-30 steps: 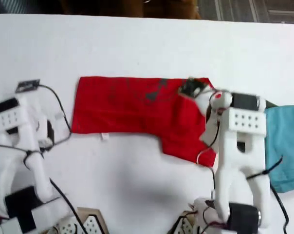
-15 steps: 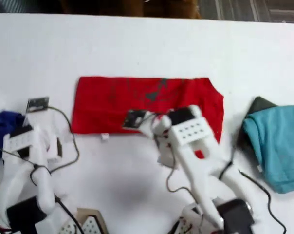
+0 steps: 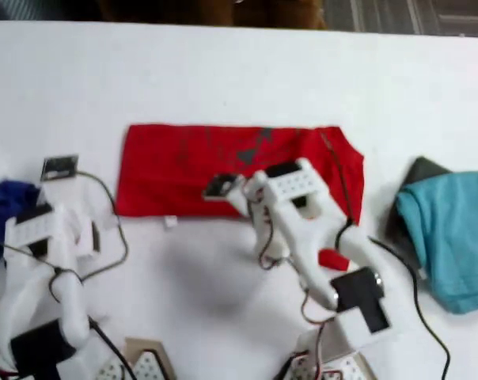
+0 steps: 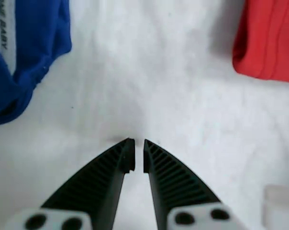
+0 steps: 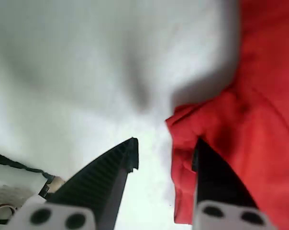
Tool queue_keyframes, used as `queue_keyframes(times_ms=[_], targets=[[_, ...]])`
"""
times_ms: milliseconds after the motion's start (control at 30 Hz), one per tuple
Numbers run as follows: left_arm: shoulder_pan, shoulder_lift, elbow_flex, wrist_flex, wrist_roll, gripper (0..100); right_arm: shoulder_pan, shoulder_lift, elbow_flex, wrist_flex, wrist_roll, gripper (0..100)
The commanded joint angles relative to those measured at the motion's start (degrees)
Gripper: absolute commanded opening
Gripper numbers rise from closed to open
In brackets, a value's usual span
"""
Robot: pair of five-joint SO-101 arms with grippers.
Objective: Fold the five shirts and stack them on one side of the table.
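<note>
A red shirt [image 3: 191, 170] lies folded into a wide strip in the middle of the table. My right arm [image 3: 290, 186] hangs over its near right part. My right gripper [image 5: 166, 148] is open, one finger on bare table, the other at the red shirt's [image 5: 250, 124] rumpled edge. A blue shirt [image 3: 5, 202] lies crumpled at the far left, beside my left arm [image 3: 41, 229]. My left gripper [image 4: 137, 146] is shut and holds nothing, above bare table between the blue shirt [image 4: 25, 52] and the red shirt [image 4: 266, 40].
A folded teal shirt [image 3: 453, 233] rests on a dark folded one [image 3: 419, 170] at the right edge. The arm bases and cables [image 3: 104, 237] crowd the near edge. White table [image 3: 239, 71] stretches behind the red shirt.
My right arm swung left from the red shirt's right end to its near edge. The shirt's hanging lower-right flap is now mostly hidden under that arm. My left arm shifted slightly, uncovering the blue shirt.
</note>
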Motion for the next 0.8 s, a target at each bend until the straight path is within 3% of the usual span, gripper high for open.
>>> queue_keyframes(times_ms=[0, 300, 767], targets=[[-0.35, -1.67, 0.13, -0.53, -0.18, 6, 1.36, 2.68, -3.96, -0.04, 0.00, 15.1], [-0.35, -1.67, 0.13, -0.53, -0.09, 6, 1.45, 7.43, -9.49, 1.89, 0.00, 1.2], [-0.35, -1.67, 0.22, -0.53, 0.00, 6, 9.71, 7.52, -25.76, 9.63, 0.09, 1.8]])
